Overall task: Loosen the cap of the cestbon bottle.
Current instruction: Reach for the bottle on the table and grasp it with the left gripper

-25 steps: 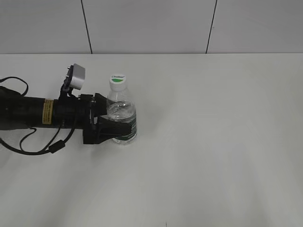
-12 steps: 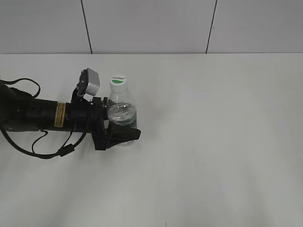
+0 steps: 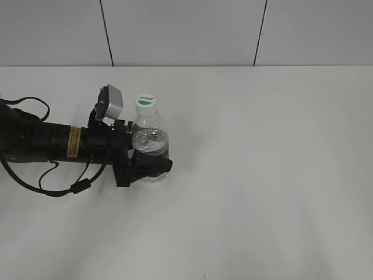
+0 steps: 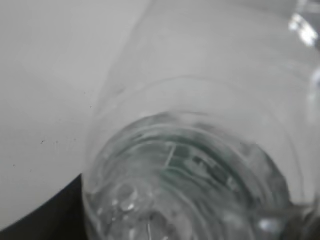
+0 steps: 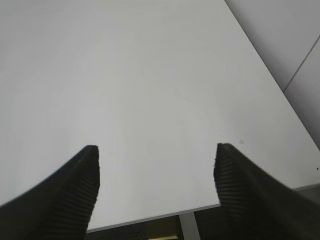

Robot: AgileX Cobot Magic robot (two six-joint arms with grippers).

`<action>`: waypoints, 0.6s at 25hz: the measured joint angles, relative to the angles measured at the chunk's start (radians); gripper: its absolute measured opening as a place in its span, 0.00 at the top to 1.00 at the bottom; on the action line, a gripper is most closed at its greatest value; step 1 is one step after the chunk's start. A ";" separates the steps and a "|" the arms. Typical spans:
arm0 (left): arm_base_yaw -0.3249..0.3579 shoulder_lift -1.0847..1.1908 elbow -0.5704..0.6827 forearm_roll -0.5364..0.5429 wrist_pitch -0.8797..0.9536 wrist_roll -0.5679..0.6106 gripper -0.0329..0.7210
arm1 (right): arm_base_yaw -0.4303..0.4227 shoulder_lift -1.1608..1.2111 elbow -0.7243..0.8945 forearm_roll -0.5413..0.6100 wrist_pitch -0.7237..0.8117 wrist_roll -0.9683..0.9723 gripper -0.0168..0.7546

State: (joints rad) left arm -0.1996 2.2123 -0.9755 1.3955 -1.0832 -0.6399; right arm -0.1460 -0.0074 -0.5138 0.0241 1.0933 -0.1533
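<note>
Exterior view: cestbon bottle [image 3: 150,150] upright, long axis vertical, cap [image 3: 145,102] on top. Left gripper [image 3: 150,165] flanks its label band from the left; contact unclear.
Left wrist view: bottle fills the frame; jaw state not discernible.
Right wrist view: right gripper [image 5: 156,187] spread, empty, bottle absent.

Left gripper [image 3: 152,163] low; right gripper [image 5: 156,172] agape.

- Left arm [image 3: 52,143] runs off the picture's left edge
- Cestbon bottle [image 3: 150,140] label mostly hidden behind the jaws
- Cap [image 3: 146,102] lettering too small to read
- Left wrist view blurred by the bottle
</note>
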 joint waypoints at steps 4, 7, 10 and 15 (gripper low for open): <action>0.000 0.000 0.000 0.002 0.000 0.001 0.32 | 0.000 0.000 0.000 0.000 0.000 0.000 0.27; 0.000 0.000 0.000 0.002 0.000 0.004 0.35 | 0.000 0.000 0.000 0.000 0.000 0.000 0.27; 0.000 0.001 0.000 0.007 0.000 0.006 0.40 | 0.000 0.000 0.000 0.000 0.000 0.000 0.27; 0.000 0.001 0.000 0.007 0.000 0.007 0.40 | 0.000 0.000 0.000 0.000 0.000 0.000 0.27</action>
State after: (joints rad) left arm -0.1996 2.2135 -0.9755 1.4020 -1.0832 -0.6331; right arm -0.1460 -0.0074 -0.5138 0.0241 1.0933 -0.1533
